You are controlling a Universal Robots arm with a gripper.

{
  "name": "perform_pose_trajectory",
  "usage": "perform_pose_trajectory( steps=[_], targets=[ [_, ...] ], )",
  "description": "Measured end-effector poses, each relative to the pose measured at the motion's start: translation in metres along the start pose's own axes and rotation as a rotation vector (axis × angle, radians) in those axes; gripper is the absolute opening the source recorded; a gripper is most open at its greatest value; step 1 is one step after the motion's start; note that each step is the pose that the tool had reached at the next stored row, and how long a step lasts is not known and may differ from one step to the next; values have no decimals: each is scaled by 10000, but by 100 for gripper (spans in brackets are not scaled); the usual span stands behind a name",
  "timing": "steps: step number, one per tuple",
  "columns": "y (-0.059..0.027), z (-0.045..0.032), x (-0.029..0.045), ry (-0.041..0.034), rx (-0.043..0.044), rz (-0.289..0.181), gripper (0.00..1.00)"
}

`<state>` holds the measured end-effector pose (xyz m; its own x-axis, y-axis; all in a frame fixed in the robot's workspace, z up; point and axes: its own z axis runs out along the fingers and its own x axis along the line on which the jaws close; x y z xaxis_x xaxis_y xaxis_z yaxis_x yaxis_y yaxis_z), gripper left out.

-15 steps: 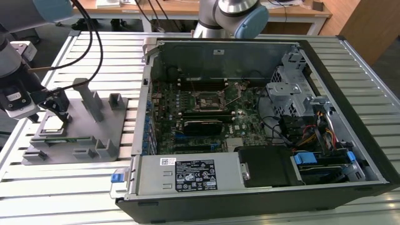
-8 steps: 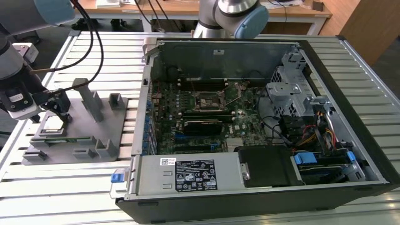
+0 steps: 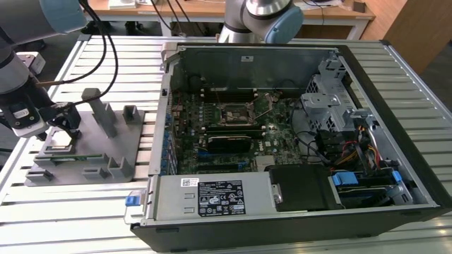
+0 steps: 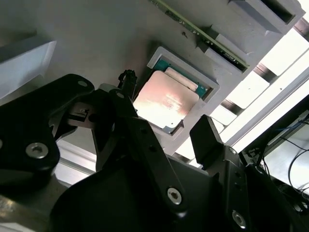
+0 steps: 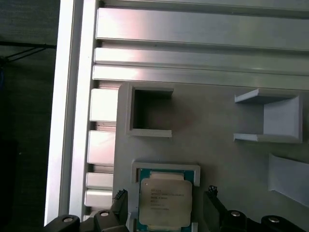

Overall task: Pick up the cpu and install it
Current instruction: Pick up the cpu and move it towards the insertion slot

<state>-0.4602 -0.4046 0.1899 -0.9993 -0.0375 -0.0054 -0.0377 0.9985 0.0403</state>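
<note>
Now: grasp stage, the cpu (image 5: 164, 203) not yet lifted.
cpu place: flat in its framed pocket at the grey tray's (image 5: 217, 159) edge.
gripper (image 4: 166, 104): open, fingers straddling it, apparently not touching.
Care: probably centre first, close evenly on opposite rims, keep level.

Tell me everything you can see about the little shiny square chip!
The chip is a small flat square with a silvery metal top that carries some small print and gleams in both wrist views. A thin green edge peeks out around the metal. It lies flat, face up, in a shallow square pocket of the grey tray, whose low walls frame it. The open gripper hangs over it, with one black finger on each side; it does not grip the chip yet.
</note>
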Motion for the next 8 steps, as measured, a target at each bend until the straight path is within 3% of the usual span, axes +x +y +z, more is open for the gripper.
perform_pose_trajectory(
  steps=[4,7,8],
  targets=[
    [-1,42,3,0,0,0,71],
    [-2,62,8,1,1,1,58],
    [-1,62,9,1,1,1,58]
  ],
)
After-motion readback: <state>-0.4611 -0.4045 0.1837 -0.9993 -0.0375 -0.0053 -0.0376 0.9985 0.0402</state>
